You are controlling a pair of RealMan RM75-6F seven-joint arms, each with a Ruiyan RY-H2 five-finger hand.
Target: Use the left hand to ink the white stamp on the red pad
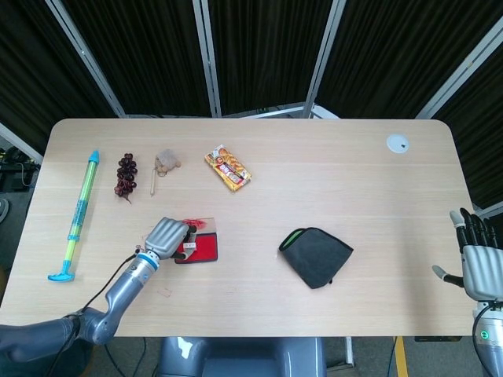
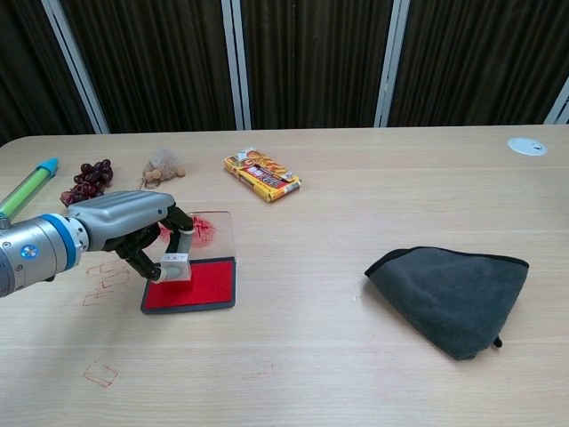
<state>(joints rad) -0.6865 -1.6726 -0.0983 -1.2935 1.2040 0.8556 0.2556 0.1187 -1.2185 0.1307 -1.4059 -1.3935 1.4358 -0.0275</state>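
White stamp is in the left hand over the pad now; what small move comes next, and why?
Probably press straight down a little. The left hand grips the white stamp at the red pad's far-left corner; whether its face is fully seated cannot be told.

In the head view the left hand [image 1: 167, 236] partly hides the white stamp [image 2: 175, 266]; the right hand [image 1: 475, 255] is cut by the frame edge. The snack box [image 1: 228, 168] print is unreadable.

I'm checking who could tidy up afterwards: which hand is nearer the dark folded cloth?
Neither is close, but the left hand looks slightly nearer, holding the white stamp on the red pad; the right hand hangs off the table edge beyond the cloth.
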